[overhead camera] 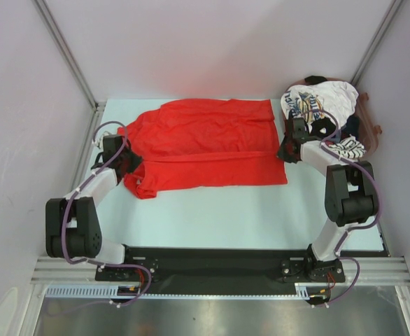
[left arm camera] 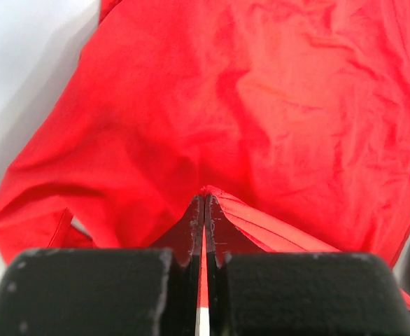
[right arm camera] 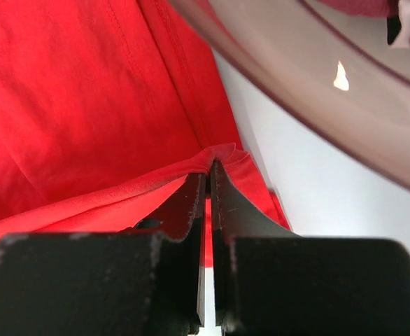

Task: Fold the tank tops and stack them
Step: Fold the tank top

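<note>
A basket (overhead camera: pixel 375 133) of other tank tops (overhead camera: pixel 320 101) stands just beside the right gripper (overhead camera: pixel 287 150). Both arms lie low; it and the left gripper (overhead camera: pixel 129 162) are each closed tight on an edge of the red tank top (overhead camera: pixel 205 143).

Pale table (overhead camera: pixel 191 217), plain white walls (overhead camera: pixel 212 42)

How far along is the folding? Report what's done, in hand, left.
Done: nothing stacked yet; the red tank top lies spread on the table. In hand: left jaws and right jaws are shut on its opposite side edges. Left: folding it, plus the other tank tops piled far right.
</note>
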Robot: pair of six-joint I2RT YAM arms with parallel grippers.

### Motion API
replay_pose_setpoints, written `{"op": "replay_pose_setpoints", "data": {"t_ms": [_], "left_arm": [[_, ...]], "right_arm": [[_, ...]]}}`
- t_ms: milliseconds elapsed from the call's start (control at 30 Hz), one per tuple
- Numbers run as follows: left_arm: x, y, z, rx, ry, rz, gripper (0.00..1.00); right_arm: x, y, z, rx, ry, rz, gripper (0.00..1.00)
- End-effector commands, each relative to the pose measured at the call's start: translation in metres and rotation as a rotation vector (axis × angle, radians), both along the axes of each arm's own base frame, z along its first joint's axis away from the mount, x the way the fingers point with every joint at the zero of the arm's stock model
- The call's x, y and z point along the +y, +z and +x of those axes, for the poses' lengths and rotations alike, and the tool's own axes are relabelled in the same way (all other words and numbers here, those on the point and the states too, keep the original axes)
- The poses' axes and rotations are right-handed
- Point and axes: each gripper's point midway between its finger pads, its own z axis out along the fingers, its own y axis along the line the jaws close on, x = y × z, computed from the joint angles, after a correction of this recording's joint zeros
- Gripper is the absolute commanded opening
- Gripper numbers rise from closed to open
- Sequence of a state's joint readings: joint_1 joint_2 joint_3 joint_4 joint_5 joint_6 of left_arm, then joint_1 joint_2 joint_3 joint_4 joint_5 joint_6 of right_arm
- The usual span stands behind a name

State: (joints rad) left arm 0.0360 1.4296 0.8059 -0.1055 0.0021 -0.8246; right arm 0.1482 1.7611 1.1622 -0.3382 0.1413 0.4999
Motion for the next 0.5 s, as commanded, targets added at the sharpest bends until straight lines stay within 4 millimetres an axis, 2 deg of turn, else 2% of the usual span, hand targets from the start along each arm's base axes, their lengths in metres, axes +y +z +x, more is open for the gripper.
{"op": "replay_pose_setpoints", "data": {"t_ms": [0, 133, 200, 233, 267, 300, 333, 367, 400, 433, 467], "left_arm": [[0.008, 0.017, 0.026, -0.061, 0.002, 0.051, 0.0], [0.008, 0.0, 0.039, -0.005, -0.003, 0.049, 0.0], [0.009, 0.002, 0.046, -0.007, 0.001, 0.052, 0.01], [0.011, -0.003, 0.047, 0.007, 0.01, 0.062, 0.01], [0.013, -0.004, 0.049, 0.012, 0.015, 0.067, 0.03], [0.013, -0.002, 0.051, 0.012, 0.01, 0.071, 0.13], [0.012, -0.002, 0.053, 0.011, 0.004, 0.071, 0.18], [0.012, 0.001, 0.054, 0.003, -0.001, 0.073, 0.35], [0.011, 0.002, 0.055, 0.0, -0.005, 0.071, 0.46], [0.01, 0.006, 0.055, -0.012, -0.008, 0.07, 0.54], [0.011, 0.007, 0.054, -0.017, -0.01, 0.075, 0.63]], "right_arm": [[-0.009, 0.011, 0.022, -0.048, -0.034, -0.023, 0.0], [-0.011, 0.002, 0.033, -0.035, -0.048, -0.024, 0.0], [-0.011, 0.003, 0.038, -0.043, -0.052, -0.024, 0.01], [-0.01, 0.006, 0.042, -0.055, -0.051, -0.024, 0.04], [-0.01, 0.004, 0.044, -0.054, -0.05, -0.023, 0.1], [-0.012, 0.005, 0.046, -0.057, -0.055, -0.025, 0.15], [-0.011, 0.006, 0.049, -0.062, -0.052, -0.023, 0.22], [-0.013, 0.006, 0.049, -0.063, -0.058, -0.02, 0.25], [-0.013, 0.007, 0.05, -0.064, -0.058, -0.019, 0.29], [-0.012, 0.01, 0.05, -0.07, -0.06, -0.013, 0.39], [-0.013, 0.017, 0.05, -0.085, -0.06, -0.012, 0.44]]}}
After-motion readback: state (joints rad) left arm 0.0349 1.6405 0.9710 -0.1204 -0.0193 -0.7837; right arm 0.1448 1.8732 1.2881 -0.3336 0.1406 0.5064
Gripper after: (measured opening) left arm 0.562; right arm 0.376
